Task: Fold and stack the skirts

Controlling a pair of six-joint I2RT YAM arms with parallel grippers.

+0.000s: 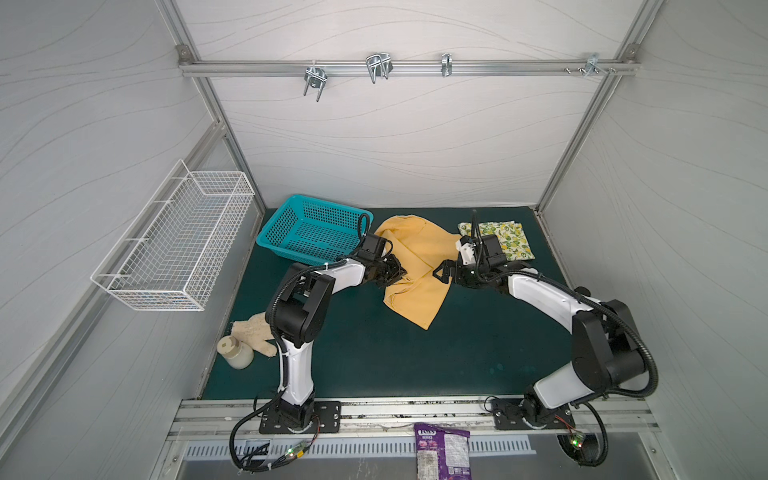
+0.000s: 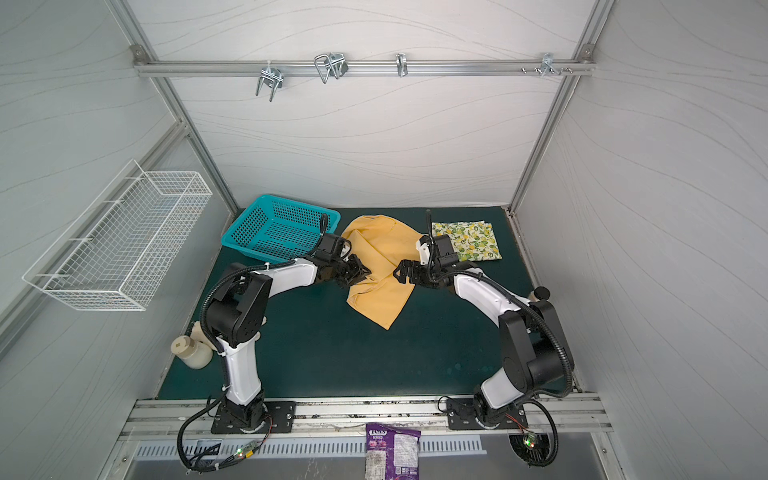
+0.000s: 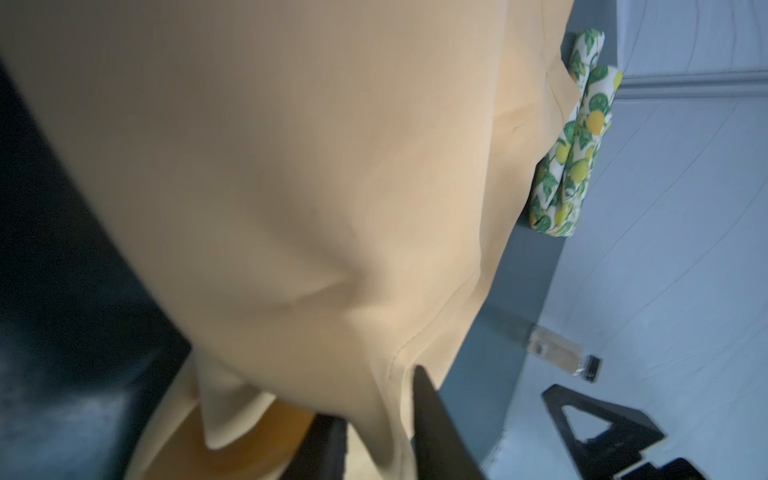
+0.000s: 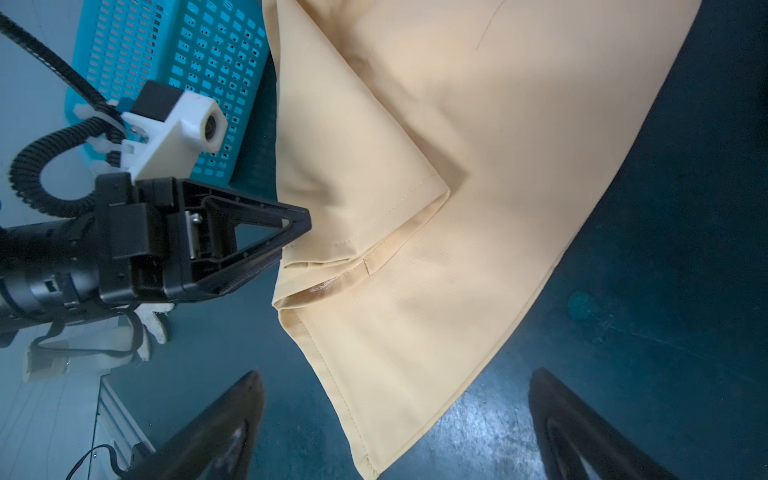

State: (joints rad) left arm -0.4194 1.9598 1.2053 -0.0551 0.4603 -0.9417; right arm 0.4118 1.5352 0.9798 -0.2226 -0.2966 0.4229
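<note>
On bench [image 1: 374,357]: mustard skirt [image 1: 419,301] rumpled, mid-bench toward back edge, just beside teal basket [image 1: 307,232]; lemon skirt [image 1: 513,239] folded at back right corner. Jaws of left gripper [image 4: 291,247] narrow, pinching mustard skirt's edge. Jaws of right gripper [image 1: 441,276] wide, holding nothing, at the opposite edge.

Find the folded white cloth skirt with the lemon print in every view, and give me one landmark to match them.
Top view: the white lemon-print cloth skirt lies folded at the far right of the green mat.
Top view: the skirt is in the same far-right spot.
Left wrist: the skirt peeks out past the plain mustard-yellow cloth skirt.
Right wrist: not in it.
Landmark: the mustard-yellow skirt, which shows in all four views.
</note>
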